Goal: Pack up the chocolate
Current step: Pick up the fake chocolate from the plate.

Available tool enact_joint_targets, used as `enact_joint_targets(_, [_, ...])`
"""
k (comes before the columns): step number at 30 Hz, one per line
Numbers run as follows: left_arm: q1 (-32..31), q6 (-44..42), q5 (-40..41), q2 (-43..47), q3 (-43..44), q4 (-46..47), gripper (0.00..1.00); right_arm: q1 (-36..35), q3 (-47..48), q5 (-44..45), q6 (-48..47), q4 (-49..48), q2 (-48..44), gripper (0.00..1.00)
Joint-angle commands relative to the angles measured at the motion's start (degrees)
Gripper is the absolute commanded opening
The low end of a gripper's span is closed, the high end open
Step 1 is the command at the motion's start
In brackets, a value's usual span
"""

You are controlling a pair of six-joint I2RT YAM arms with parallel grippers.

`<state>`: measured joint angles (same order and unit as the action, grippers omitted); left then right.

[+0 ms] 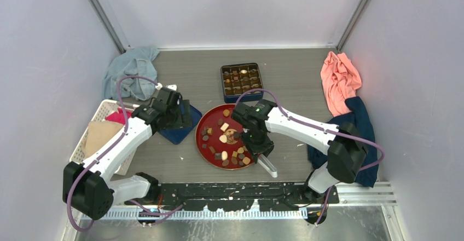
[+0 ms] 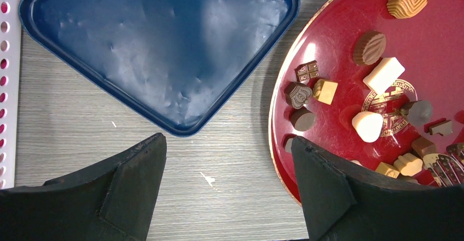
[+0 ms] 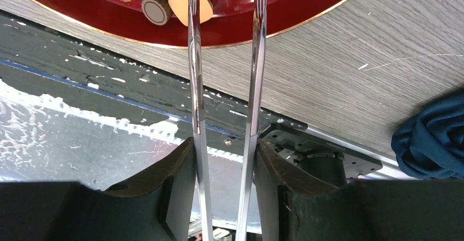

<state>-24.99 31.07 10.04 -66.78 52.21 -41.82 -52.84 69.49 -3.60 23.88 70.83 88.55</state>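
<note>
Upper centre, we find the box (image 1: 242, 81) partly filled, much chocolate (image 2: 383, 75) waiting on the red plate (image 1: 210, 116); right gripper (image 3: 223, 153) holds tongs (image 3: 195, 87), left gripper (image 2: 228, 142) wide.

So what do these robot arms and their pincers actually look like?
Both the left arm and right arm are white tubular links joined by chunky black joints, each trailing a purple cable. A small green light glows on the right one. The left gripper and right gripper each have two matte black, wedge-shaped fingers.

Left gripper (image 2: 228, 148) wide open — right gripper (image 3: 224, 148) clamped on tongs (image 3: 195, 87); both arms extended.
</note>
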Motion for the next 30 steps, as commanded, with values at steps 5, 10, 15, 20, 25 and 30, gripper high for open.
enact_joint_targets(5, [0.4, -0.2, 0.5, 0.6, 0.6, 1.6, 0.85, -0.6, -0.7, -0.4, -0.1, -0.5, 0.9, 0.46])
enact_joint_targets(10, [0.4, -0.1, 0.5, 1.2, 0.3, 1.5, 0.85, -0.6, -3.1, 0.9, 0.5, -0.8, 1.2, 0.45])
enact_joint_targets(15, [0.4, -0.1, 0.0, 0.8, 0.5, 1.7, 0.85, -0.6, -3.0, 1.6, 0.6, -0.7, 1.1, 0.44])
enact_joint_targets(20, [0.4, -0.1, 0.1, 1.4, 0.6, 1.4, 0.85, -0.6, -1.4, 2.3, 0.1, -0.5, 0.9, 0.28])
enact_joint_targets(25, [0.4, -0.4, 0.2, 2.1, 1.1, 0.4, 0.85, -0.6, 2.8, 5.2, 0.0, 2.4, -1.4, 0.06])
enact_joint_targets(30, [0.4, -2.0, 2.1, 2.2, 2.6, -1.7, 0.85, 2.4, 10.5, 10.6, 0.1, 5.8, -1.4, 0.01])
